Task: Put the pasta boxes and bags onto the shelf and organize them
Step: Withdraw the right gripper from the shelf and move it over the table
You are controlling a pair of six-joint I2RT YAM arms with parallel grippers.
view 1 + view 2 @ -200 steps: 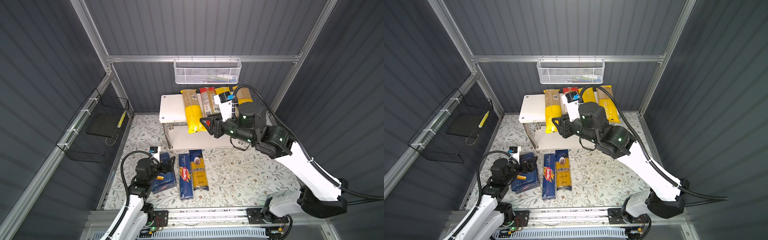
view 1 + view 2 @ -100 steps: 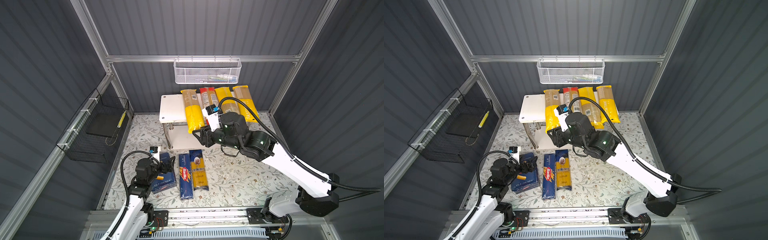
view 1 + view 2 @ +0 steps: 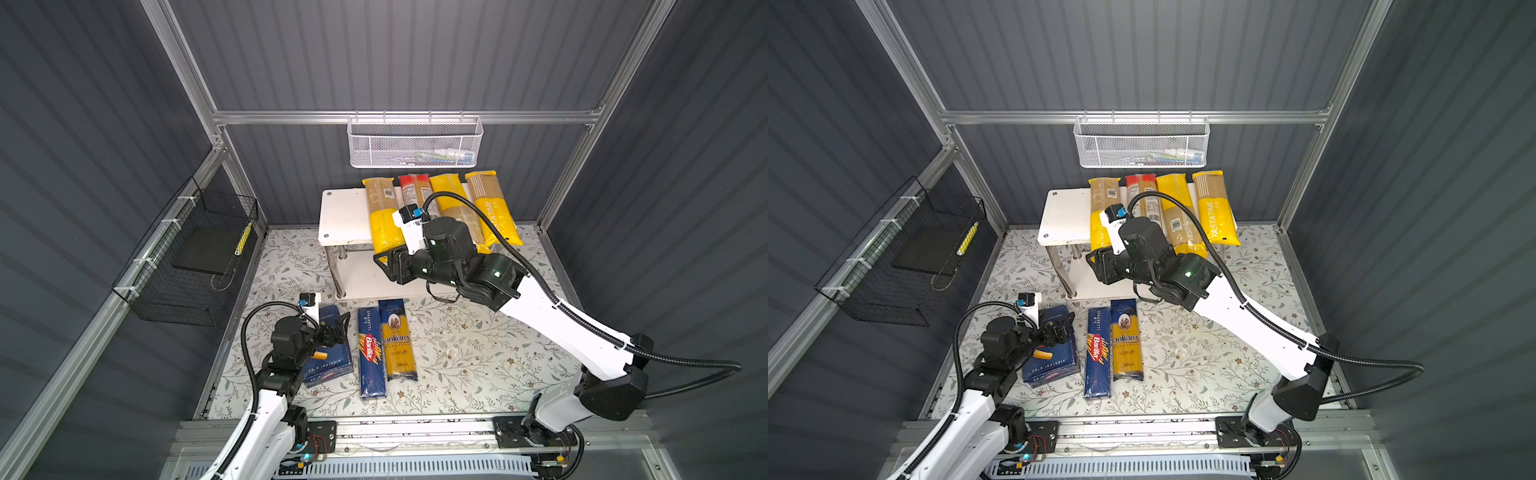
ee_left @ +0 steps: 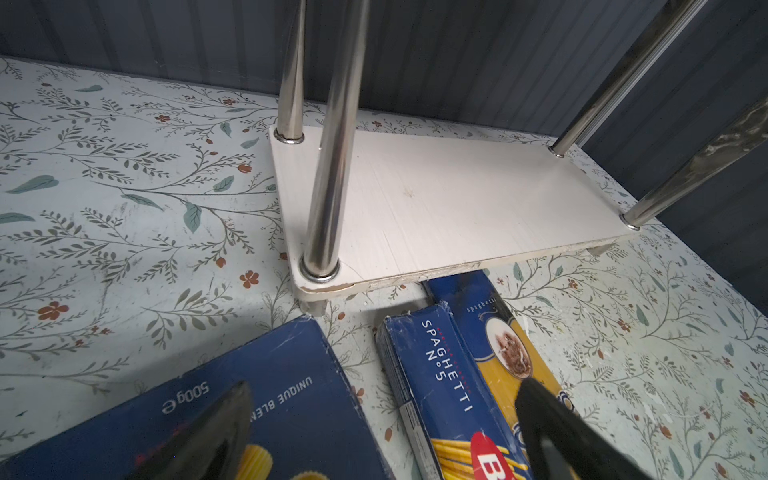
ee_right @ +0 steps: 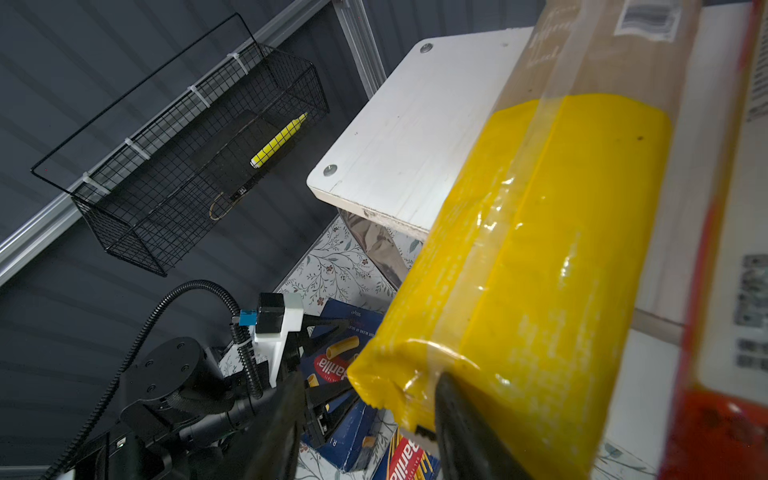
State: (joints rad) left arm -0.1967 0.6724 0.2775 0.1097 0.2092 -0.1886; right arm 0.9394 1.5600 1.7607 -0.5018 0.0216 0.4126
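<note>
**Shelf** [image 3: 343, 216], seen in both top views, with four bags flat on its upper tier: leftmost yellow bag [image 3: 384, 216], red bag [image 3: 412, 192], middle yellow bag [image 3: 446, 195] and PASTATIME bag [image 3: 494, 212]. Their long axes lie side by side, running from the shelf's back edge to its front. The leftmost and middle yellow bags overhang the front edge.

On the floral floor [image 3: 478, 353] before the shelf lie the rigatoni box [image 3: 328, 363], spaghetti box [image 3: 371, 353] and ankara bag [image 3: 398, 343]. Their long axes are parallel and point at the shelf. The ankara bag's far end reaches under the lower tier [image 4: 436, 199].

The right gripper [image 3: 384, 268] hangs just before the leftmost yellow bag's overhanging end, jaws parted and empty. Its arm crosses in front of the lower tier. The left gripper [image 3: 338, 328] has its jaws spread wide over the rigatoni box's shelf-side end.

A white mesh basket [image 3: 415, 143] hangs above the shelf, and a black wire basket [image 3: 187, 257] hangs well apart to its left.
</note>
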